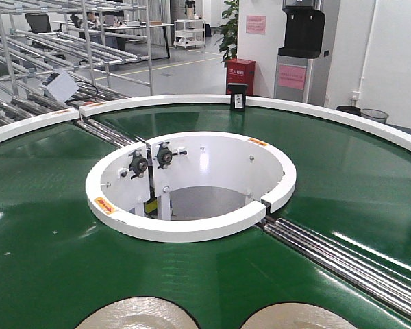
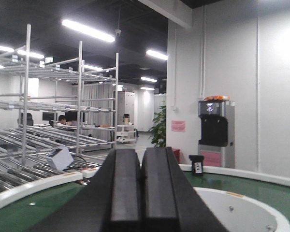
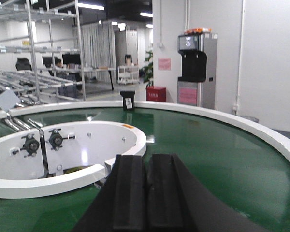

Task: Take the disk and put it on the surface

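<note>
1. Green conveyor belt (image 1: 342, 171): glossy, with lamp reflections. It lies below and ahead of both pairs of fingers in the wrist views.
2. White outer rim (image 1: 315, 110): curves round the belt, well beyond the fingertips.
3. White inner ring (image 1: 192, 229): sits ahead and to the left of the right gripper's fingers, and ahead and to the right of the left gripper's fingers. Two black bearing blocks (image 1: 152, 160) are on its inner wall.
4. Steel rollers (image 1: 342, 257): run outward from a split in the ring and cross the belt.
5. Disk A (image 1: 133, 317) and disk B (image 1: 298, 319): pale tan with dark edges, flat on the belt at the bottom of the front view, on the near side of the ring. Both are cut off by the frame. Neither shows in a wrist view, so their place relative to the fingers cannot be told.
6. Left gripper (image 2: 141, 153): black fingers (image 2: 125, 188) pressed together with nothing between them, raised above the belt.
7. Right gripper (image 3: 147, 158): fingers (image 3: 130, 193) drawn together to a thin seam and holding nothing, above the belt.
8. Small black box (image 1: 237, 96): stands upright on the outer rim, far ahead of both fingertips.
</note>
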{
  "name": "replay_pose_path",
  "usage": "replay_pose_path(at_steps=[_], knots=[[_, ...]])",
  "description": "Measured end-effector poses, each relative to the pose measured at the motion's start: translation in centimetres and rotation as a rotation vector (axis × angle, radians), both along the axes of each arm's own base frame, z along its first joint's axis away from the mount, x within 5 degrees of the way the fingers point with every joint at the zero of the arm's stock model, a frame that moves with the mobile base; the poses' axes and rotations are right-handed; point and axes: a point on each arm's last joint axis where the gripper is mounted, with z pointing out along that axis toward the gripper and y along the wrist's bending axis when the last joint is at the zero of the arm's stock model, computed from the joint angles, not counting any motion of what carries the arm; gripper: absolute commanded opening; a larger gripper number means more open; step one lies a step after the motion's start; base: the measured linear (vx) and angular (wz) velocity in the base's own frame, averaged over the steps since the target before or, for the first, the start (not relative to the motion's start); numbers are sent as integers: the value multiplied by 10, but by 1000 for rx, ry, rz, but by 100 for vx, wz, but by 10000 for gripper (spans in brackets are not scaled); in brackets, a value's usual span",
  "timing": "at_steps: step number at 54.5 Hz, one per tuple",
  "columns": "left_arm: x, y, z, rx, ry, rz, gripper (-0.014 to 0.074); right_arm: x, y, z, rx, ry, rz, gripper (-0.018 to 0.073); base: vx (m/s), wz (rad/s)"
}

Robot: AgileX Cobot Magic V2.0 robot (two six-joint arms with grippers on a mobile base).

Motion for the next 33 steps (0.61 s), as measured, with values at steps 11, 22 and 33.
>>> replay_pose_path(at_steps=[11, 22, 33], knots=[[55, 0, 26, 32, 176, 7, -8, 46, 0, 7, -3, 190, -2, 2, 0, 0], [113, -1, -12, 38, 533, -4, 38, 88, 0, -21, -3, 420, -2, 62, 0, 0], [144, -1, -51, 28, 842, -17, 213, 106, 0, -36, -3, 524, -2, 183, 0, 0]])
